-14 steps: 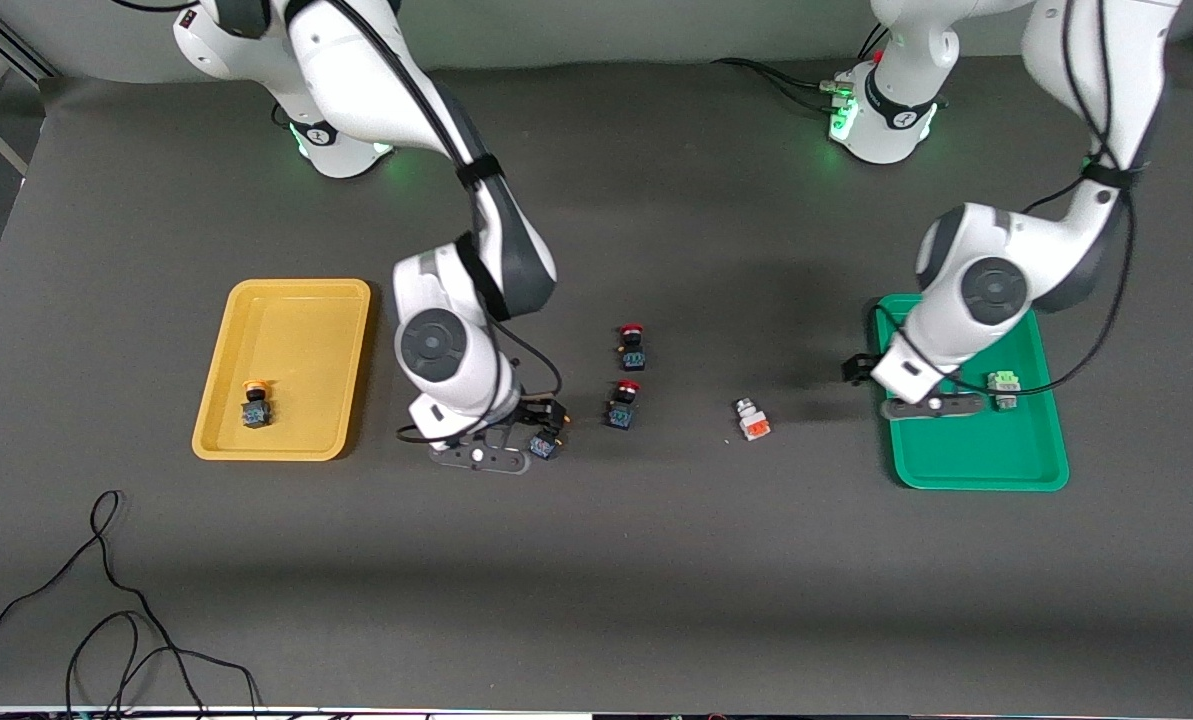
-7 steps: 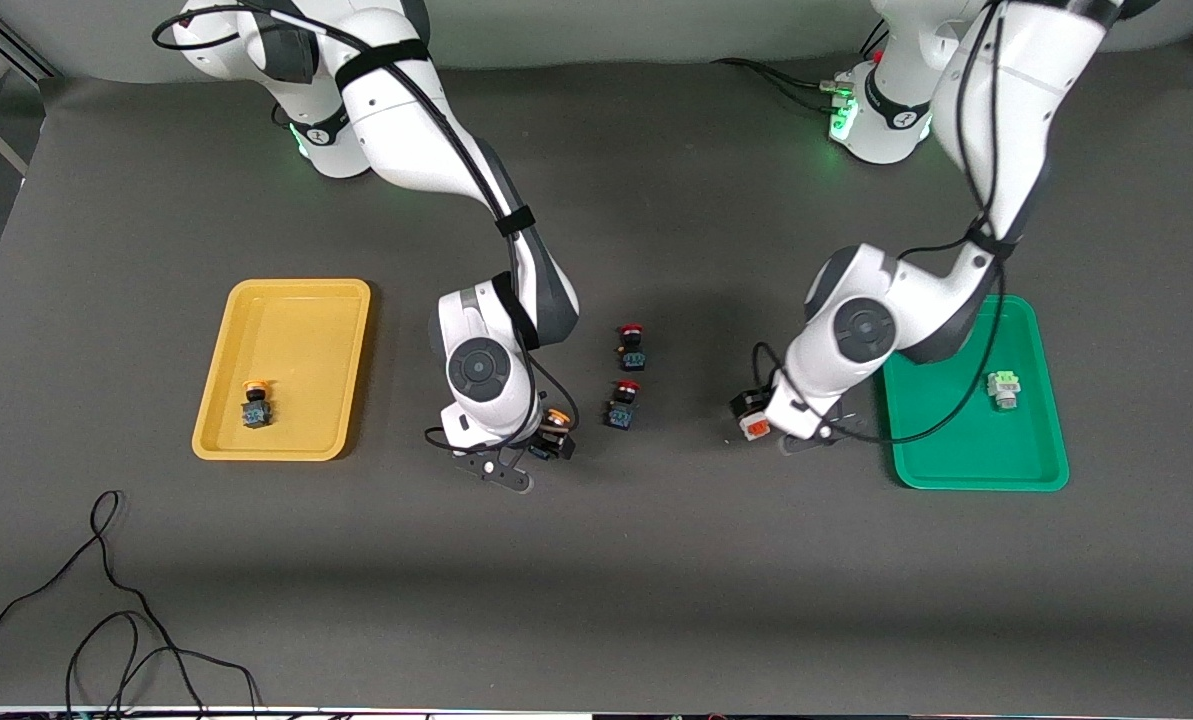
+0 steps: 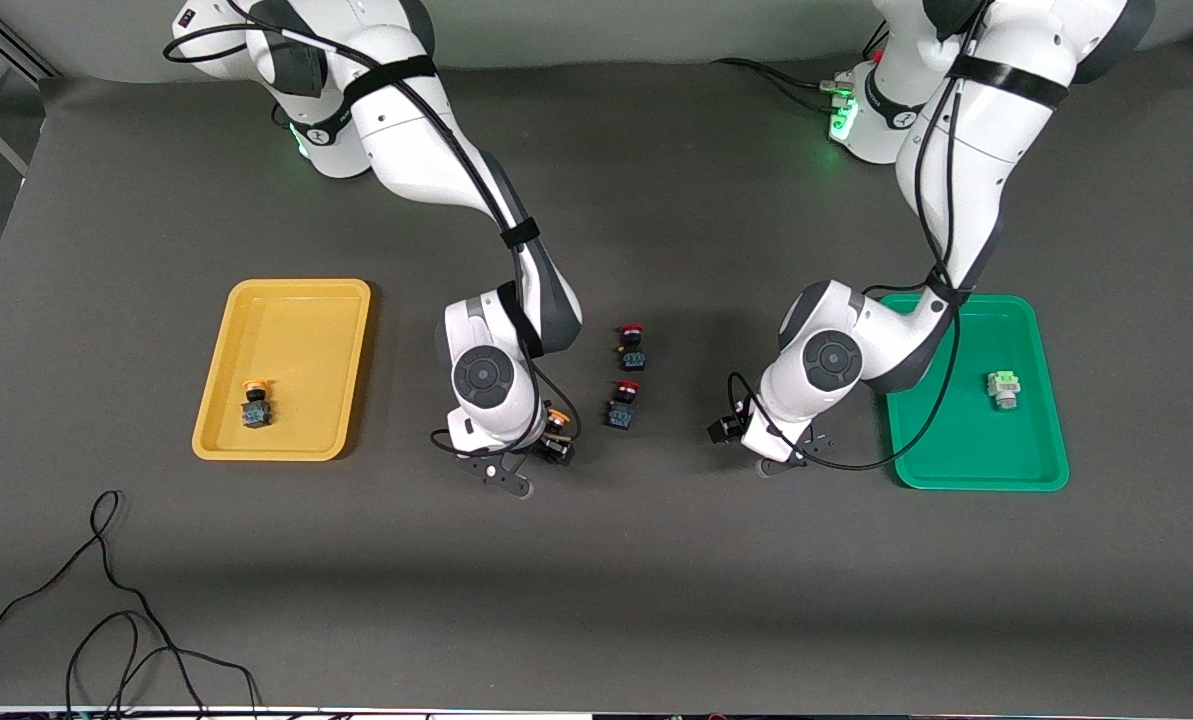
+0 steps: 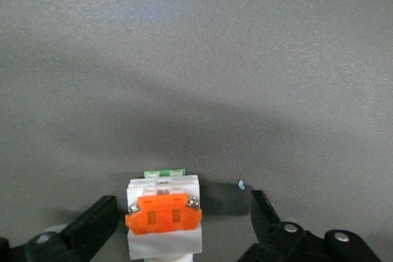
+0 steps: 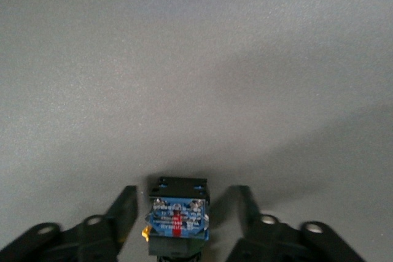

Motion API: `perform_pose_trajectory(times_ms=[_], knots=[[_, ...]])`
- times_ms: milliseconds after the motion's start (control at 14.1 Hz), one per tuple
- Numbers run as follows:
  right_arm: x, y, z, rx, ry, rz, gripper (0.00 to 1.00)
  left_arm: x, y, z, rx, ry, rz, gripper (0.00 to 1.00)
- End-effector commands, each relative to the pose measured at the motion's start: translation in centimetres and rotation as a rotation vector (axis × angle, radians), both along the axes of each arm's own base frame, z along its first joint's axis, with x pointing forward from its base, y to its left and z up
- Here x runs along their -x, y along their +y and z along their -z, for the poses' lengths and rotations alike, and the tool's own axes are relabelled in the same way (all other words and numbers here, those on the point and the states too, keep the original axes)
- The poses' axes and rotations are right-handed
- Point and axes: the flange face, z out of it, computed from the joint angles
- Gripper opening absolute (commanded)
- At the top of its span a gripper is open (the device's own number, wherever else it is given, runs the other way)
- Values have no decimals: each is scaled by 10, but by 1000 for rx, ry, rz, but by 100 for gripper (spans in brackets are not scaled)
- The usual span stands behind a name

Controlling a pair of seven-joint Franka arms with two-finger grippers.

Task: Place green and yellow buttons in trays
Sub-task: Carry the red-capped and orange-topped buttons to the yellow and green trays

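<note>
The yellow-capped button (image 5: 177, 220) lies at centre frame between the spread fingers of the right gripper (image 3: 546, 452); the green-capped button (image 4: 163, 222) sits likewise inside the open left gripper (image 4: 184, 228) at centre-right. Best centre both, then close squarely.

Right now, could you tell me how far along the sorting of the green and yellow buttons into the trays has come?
Two look done: one yellow button lies in the yellow tray, one green button in the green tray. In hand: the right gripper straddles the second yellow button, open; the left gripper straddles the second green button, open. Left: grasping and carrying both. The red buttons stay.
</note>
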Motion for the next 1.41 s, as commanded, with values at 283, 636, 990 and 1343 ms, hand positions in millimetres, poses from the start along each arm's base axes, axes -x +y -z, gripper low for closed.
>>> perform_pose_trajectory(times_ms=[283, 636, 990, 1343], knots=[[-13, 7, -43, -47, 3, -5, 33, -2, -3, -5, -28, -4, -55, 0], [-33, -89, -155, -71, 177, -199, 33, -3, 20, -53, -124, 70, -35, 0], [-32, -244, -187, -85, 209, -583, 33, 4, 87, -116, -218, 170, 84, 0], [5, -359, -108, -76, 200, -714, 31, 1, 183, -119, -190, 184, 231, 0]])
